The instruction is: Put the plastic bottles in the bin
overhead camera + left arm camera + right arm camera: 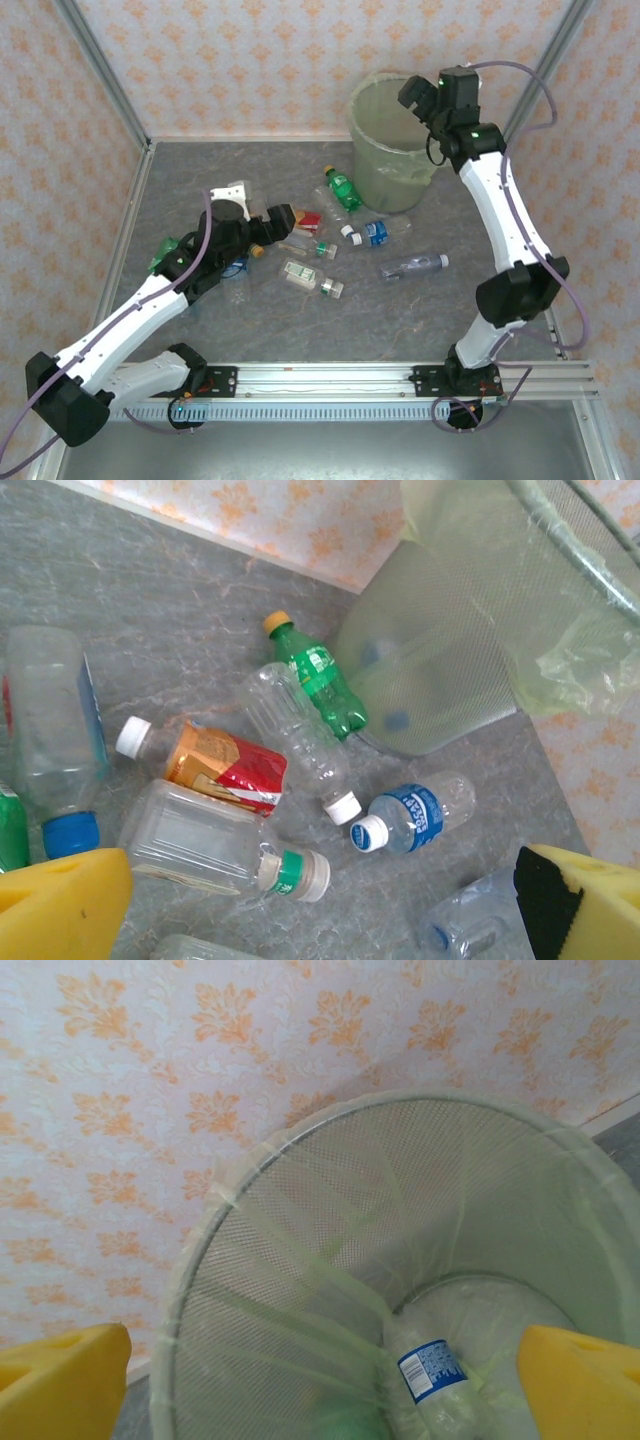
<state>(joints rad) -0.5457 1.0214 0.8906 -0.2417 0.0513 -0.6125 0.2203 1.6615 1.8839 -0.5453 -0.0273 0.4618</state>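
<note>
The pale-green bin (385, 150) stands at the back of the table. My right gripper (425, 100) hangs open over its rim. In the right wrist view its yellow fingers (62, 1385) stand wide apart with nothing between them. A clear bottle with a blue label (432, 1372) lies on the bin's bottom (500, 1310). My left gripper (285, 222) is open above a cluster of bottles on the table. Under it lie a green bottle (322, 687), a clear white-capped one (298, 730), a red-and-orange-labelled one (222, 768), a small blue-labelled one (415, 815) and a square clear one (205, 842).
More bottles lie loose mid-table: a blue-labelled one (376, 233), a clear one (412, 267) and a clear one with a green ring (308, 276). Wallpapered walls and metal posts (105, 70) close in the back and sides. A rail (330, 378) runs along the near edge.
</note>
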